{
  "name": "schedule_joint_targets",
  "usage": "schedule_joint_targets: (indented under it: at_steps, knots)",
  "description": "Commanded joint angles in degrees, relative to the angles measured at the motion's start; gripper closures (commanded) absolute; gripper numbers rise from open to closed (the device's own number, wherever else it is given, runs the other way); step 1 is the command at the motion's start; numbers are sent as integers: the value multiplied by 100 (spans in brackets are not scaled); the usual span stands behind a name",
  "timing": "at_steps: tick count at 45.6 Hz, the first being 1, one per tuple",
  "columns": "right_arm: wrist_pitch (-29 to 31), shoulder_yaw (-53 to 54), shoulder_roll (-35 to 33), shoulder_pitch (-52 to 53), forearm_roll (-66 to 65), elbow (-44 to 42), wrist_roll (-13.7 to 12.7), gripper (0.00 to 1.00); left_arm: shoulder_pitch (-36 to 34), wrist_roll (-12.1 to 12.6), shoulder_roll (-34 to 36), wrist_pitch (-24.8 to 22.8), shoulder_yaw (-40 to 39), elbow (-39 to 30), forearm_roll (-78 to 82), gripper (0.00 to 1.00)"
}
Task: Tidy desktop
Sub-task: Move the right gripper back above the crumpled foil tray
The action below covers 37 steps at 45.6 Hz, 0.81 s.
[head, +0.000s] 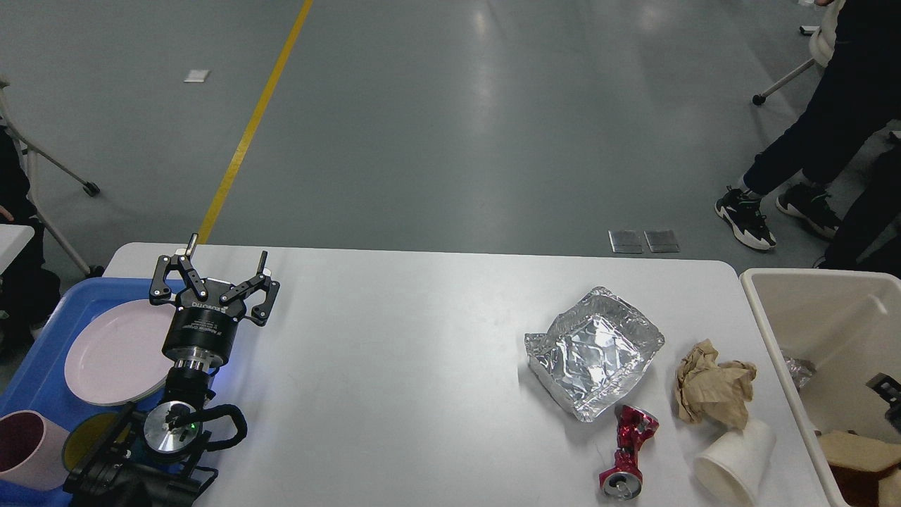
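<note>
The left gripper (227,265) stands with its two black fingers (262,262) spread wide apart and holding nothing, poised above the left end of the large white rectangular desktop (394,366), right at the boundary with the blue plastic tray (42,352) that sits at the table's left edge. In that tray lie one round pale pink plate (116,355), partly hidden behind the gripper's wrist, one pink cup (24,451) with a dark inside, and a yellowish dish (88,433) mostly covered by the arm. The right gripper shows only in part, at the right edge. The middle of the desktop is bare between the arm and the litter gathered at the right end: one crinkled square aluminium foil tray (595,352), one crushed red drink can (628,451) just in front of it, one crumpled wad of brown paper (712,384), and one white paper cup (735,461) tipped on its side, touching the paper. Just beside the right edge stands the beige plastic bin (774,338), which holds some scraps. Beyond the far edge is grey floor with a yellow line (253,120).
</note>
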Motion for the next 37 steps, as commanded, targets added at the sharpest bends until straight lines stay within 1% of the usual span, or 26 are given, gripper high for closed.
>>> schedule_joint_targets:
  at_steps: [1,2,3,6,9,13,18,22,24,25,28,31,37]
  knots:
    - [875,-268,-692,878,-174,1127,-15,0,0,0,0,0,0,0,0,3]
    - [1007,-391,-815,1098,-244,1365,-15,0,0,0,0,0,0,0,0,3]
    - [1234,-697,-1034,1691,-366,1915,-42,0,0,0,0,0,0,0,0,3]
    - [1350,-1208,-1150,2556,-412,2586,-68,0,0,0,0,0,0,0,0,3]
    - [1456,-1945,-1177,3356,-403,3254,-68,0,0,0,0,0,0,0,0,3]
    - [1780,-2912,-1037,4551,-377,3993,-68,0,0,0,0,0,0,0,0,3]
    - [2509,-3669,-510,5765,-350,4758,-68,0,0,0,0,0,0,0,0,3]
    - [3186,-3872,-70,6433,-350,5075,-68,0,0,0,0,-9,0,0,0,3]
    - [3607,-3925,97,6767,-350,5225,-68,0,0,0,0,0,0,0,0,3]
    - [4053,-3951,219,7099,-333,5434,-68,0,0,0,0,-8,0,0,0,3]
    - [4575,-3943,404,7628,-245,5892,-68,0,0,0,0,0,0,0,0,3]
    - [4761,-3934,484,8129,-52,6375,-68,0,0,0,0,0,0,0,0,3]
    - [4735,-3925,475,8947,458,7184,-68,0,9,0,0,0,0,0,0,3]
